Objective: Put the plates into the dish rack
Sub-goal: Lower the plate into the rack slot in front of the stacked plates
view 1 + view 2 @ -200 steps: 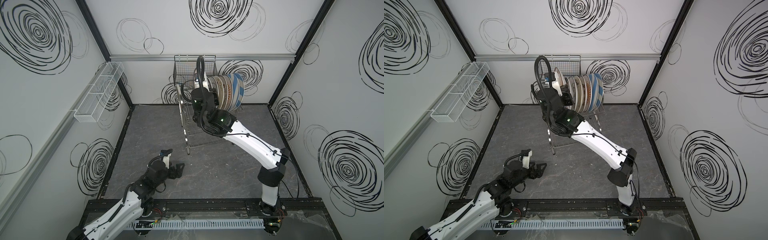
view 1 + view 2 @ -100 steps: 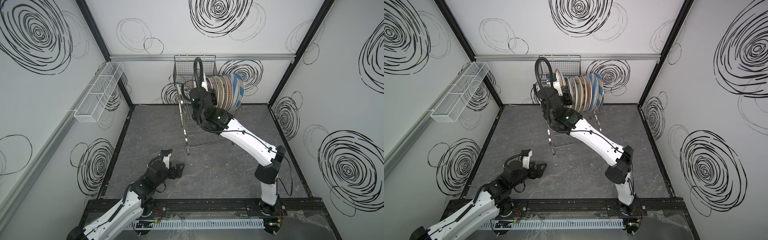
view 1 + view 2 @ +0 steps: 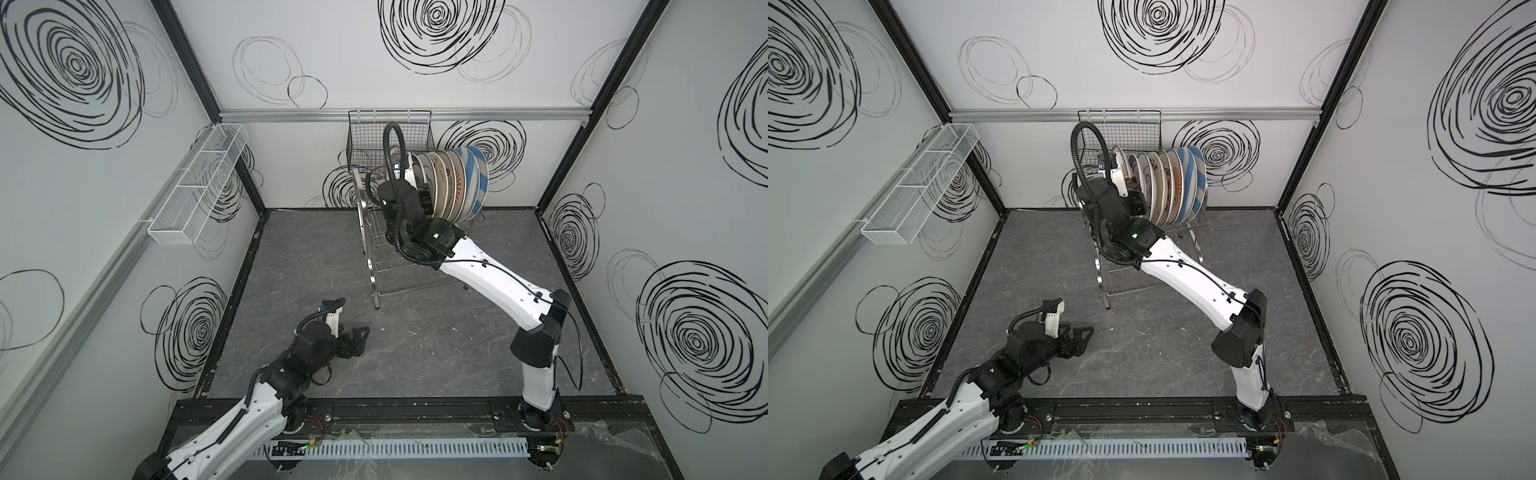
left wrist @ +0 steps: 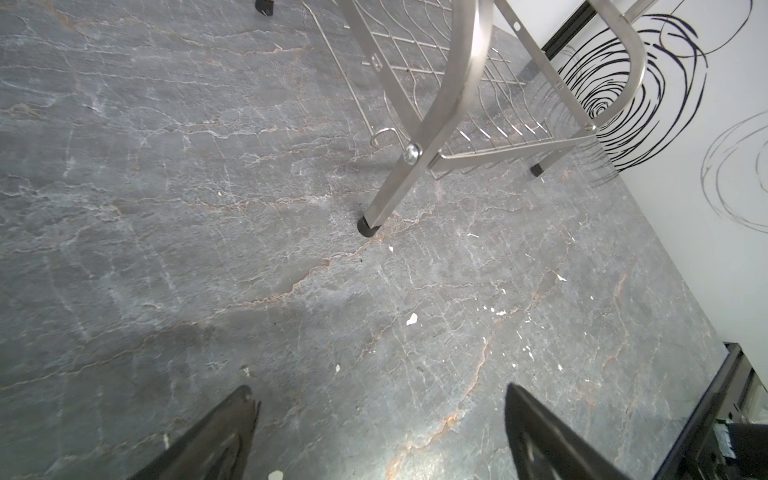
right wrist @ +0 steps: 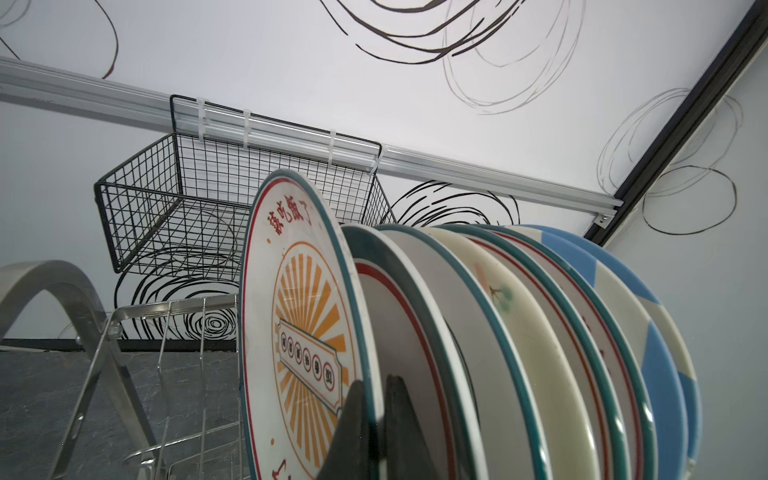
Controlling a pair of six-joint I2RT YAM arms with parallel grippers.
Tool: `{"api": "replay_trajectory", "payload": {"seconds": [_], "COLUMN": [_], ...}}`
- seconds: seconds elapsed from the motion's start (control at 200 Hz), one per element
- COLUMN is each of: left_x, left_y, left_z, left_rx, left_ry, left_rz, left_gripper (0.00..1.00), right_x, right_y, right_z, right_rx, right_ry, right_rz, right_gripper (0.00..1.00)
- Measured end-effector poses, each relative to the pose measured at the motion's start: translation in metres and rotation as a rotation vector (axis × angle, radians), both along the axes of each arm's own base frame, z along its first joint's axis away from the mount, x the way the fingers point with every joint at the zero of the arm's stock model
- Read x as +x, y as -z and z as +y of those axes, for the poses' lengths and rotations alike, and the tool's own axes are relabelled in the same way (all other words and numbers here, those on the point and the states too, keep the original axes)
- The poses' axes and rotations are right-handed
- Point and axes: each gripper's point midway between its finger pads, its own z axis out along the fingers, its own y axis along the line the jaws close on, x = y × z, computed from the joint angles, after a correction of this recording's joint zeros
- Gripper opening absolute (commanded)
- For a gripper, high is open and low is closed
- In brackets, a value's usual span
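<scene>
Plates [image 3: 453, 183] stand on edge in a tight row in the top tier of the rack [image 4: 467, 58], which sits at the middle of the worktop's [image 3: 415, 365] back edge. We see no plate lying on the worktop, so we judge the loading nearly finished.

The last one, the sunburst plate [image 5: 303, 332], stands upright at the end of the row nearer the worktop's left edge, just beside its neighbour. The right gripper [image 5: 376, 390] pinches its rim between its fingers [image 5: 399, 415]. Whether it sits in its slot we cannot tell, because the wrist hides that. What remains, we think, is to seat it, release it and draw back.

The left gripper [image 3: 357, 338] rests low near the front left corner, fingers spread, holding nothing.

Against a second ago, the right arm's elbow has swung slightly toward the rack, the sunburst plate has come down a little toward the rack, and the left arm is unchanged.
</scene>
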Motion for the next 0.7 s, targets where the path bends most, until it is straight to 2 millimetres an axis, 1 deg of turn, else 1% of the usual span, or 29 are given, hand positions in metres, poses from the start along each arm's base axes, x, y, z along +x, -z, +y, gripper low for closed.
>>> {"api": "replay_trajectory", "payload": {"seconds": [0.07, 0.145, 0.235, 0.46, 0.7], "left_x": [0.000, 0.000, 0.000, 0.000, 0.001], "left_y": [0.000, 0.000, 0.000, -0.002, -0.003], "left_z": [0.000, 0.000, 0.000, 0.000, 0.001], "left_rx": [-0.001, -0.001, -0.001, -0.004, -0.006], "left_ry": [0.000, 0.000, 0.000, 0.000, -0.006], "left_rz": [-0.001, -0.003, -0.003, -0.008, -0.016], "left_gripper": [0.96, 0.96, 0.96, 0.96, 0.96], "right_x": [-0.001, -0.003, -0.006, -0.011, -0.022], "right_y": [0.001, 0.003, 0.004, 0.000, -0.012], "right_z": [-0.002, -0.004, -0.006, -0.009, -0.004], "right_rx": [0.003, 0.008, 0.015, 0.032, 0.060], "right_ry": [-0.002, -0.002, -0.012, -0.034, -0.093], "right_rz": [0.002, 0.005, 0.009, 0.008, -0.002], "right_gripper": [0.00, 0.10, 0.11, 0.20, 0.42]}}
